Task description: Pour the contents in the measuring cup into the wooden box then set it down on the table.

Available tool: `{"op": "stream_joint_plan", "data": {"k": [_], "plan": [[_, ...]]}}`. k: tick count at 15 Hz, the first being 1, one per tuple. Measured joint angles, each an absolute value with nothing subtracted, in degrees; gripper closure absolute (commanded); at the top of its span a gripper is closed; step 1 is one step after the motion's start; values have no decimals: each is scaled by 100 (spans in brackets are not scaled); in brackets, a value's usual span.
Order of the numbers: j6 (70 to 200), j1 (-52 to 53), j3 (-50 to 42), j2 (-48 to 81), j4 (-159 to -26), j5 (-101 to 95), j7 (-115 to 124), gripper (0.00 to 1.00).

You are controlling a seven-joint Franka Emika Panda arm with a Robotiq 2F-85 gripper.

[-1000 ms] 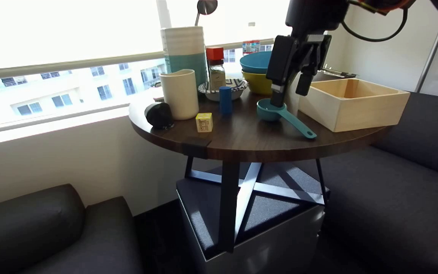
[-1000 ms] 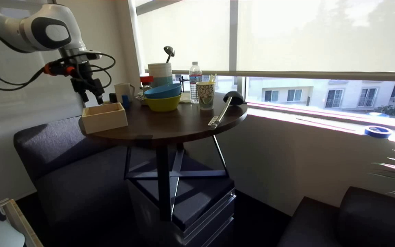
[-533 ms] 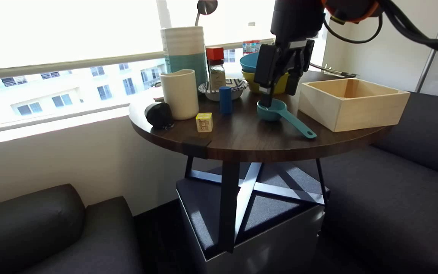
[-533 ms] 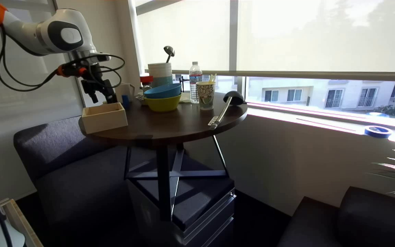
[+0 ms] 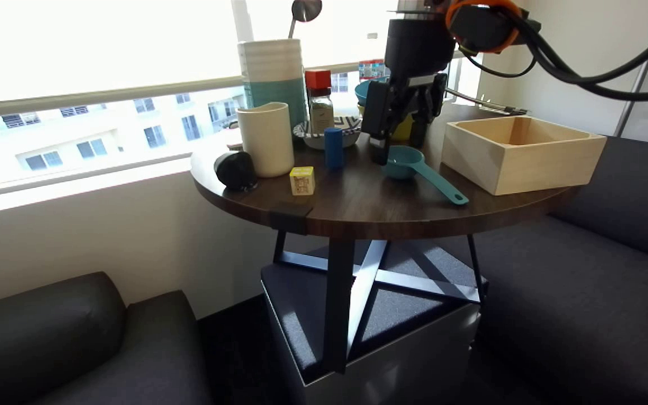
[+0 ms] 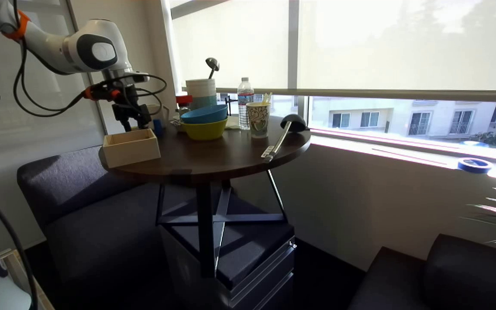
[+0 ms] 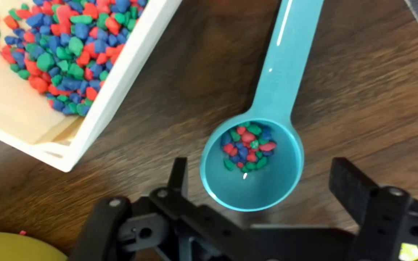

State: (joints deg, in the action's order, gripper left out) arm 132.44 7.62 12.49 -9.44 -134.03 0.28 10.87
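In an exterior view, gripper (image 5: pixel 397 149): has just come lower, to the cup (image 5: pixel 404 170) on the table (image 5: pixel 352 205).
Wrist view, fingers (image 7: pixel 350 185): spread at cup's nine and three o'clock, holding nothing.
Box (image 7: pixel 120 79): at ten o'clock; cup's pebbles (image 7: pixel 248 137) wait, so grasping probably follows.

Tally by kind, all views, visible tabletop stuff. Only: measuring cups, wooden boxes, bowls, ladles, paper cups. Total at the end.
Measuring cup: 1
Wooden box: 1
Bowls: 3 (blue bowl, yellow bowl, patterned bowl)
Ladles: 2 (standing ladle, lying ladle)
Paper cup: 1
Total: 8
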Motion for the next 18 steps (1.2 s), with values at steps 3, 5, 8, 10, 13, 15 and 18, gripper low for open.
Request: {"op": "stream_joint_plan", "data": {"k": [3,5,8,10,13,15,18], "plan": [[13244,763,1204,-863,-13351,19,1087,41],[13244,763,1181,-828,-13322,16,1087,49],[13244,763,1167,-815,-13303,12,1087,5],[13244,763,1159,-808,-13302,8,1087,0],[13244,763,1154,-792,-13302,5,1087,0],[13206,764,1154,-790,-13302,5,1106,0],[13148,771,1155,-790,-13302,5,1157,7]]}}
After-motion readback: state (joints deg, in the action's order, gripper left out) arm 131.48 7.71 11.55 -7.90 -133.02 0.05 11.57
